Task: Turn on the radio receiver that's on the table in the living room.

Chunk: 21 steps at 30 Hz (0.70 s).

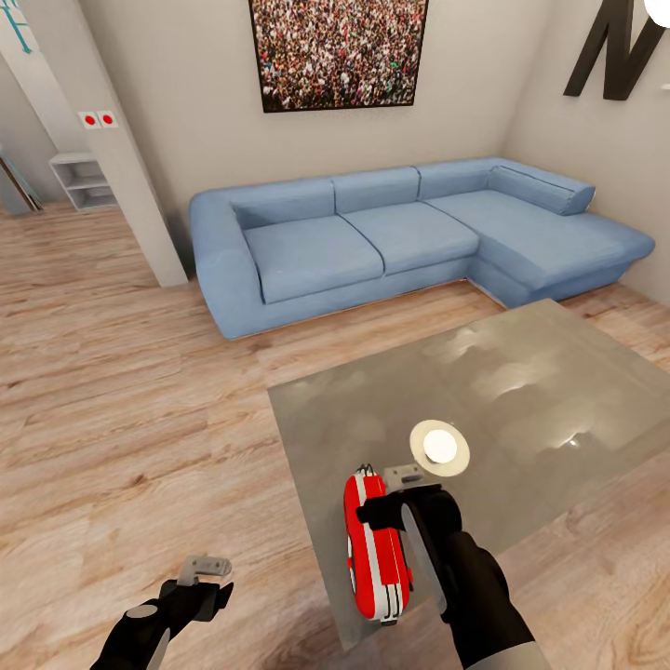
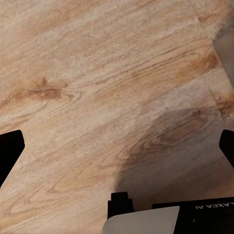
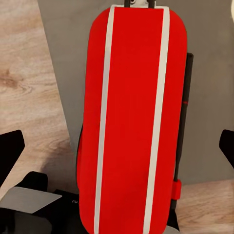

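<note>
Grey table (image 1: 521, 391), one radio receiver (image 1: 374, 549)

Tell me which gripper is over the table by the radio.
The right gripper, hovering at the radio receiver on the table; the left gripper hangs over bare wood floor.

Both arms are glossy black with light grey panels, each end effector (image 1: 209, 582) bearing a small grey bracket.
</note>
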Motion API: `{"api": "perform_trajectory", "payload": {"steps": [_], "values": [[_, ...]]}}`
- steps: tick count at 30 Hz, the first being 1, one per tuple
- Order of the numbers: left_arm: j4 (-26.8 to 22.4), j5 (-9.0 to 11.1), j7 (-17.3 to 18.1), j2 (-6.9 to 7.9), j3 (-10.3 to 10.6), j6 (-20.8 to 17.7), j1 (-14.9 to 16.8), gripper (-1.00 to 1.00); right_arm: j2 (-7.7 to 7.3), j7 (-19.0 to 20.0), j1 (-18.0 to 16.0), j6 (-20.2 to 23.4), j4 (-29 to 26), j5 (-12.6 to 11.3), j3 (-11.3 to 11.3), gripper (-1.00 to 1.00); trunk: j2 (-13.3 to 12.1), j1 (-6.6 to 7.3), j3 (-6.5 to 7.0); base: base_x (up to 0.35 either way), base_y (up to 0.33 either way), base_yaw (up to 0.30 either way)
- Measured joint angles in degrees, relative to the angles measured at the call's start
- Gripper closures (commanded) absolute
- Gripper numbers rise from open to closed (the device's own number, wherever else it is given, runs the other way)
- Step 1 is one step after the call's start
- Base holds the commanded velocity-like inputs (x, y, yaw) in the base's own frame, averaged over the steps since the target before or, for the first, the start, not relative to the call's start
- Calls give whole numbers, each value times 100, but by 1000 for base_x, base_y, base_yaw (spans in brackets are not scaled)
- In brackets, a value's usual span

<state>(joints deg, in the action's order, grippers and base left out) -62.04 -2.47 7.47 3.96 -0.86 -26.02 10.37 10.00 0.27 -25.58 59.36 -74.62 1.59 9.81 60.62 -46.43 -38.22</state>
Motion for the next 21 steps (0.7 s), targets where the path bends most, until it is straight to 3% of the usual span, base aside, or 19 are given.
{"api": "perform_trajectory", "payload": {"steps": [21], "values": [[-1,1,0,0,0,0,0,-100,-28,2,0,-488,631,25,-5,-100,0,0,0,0,0,0]]}}
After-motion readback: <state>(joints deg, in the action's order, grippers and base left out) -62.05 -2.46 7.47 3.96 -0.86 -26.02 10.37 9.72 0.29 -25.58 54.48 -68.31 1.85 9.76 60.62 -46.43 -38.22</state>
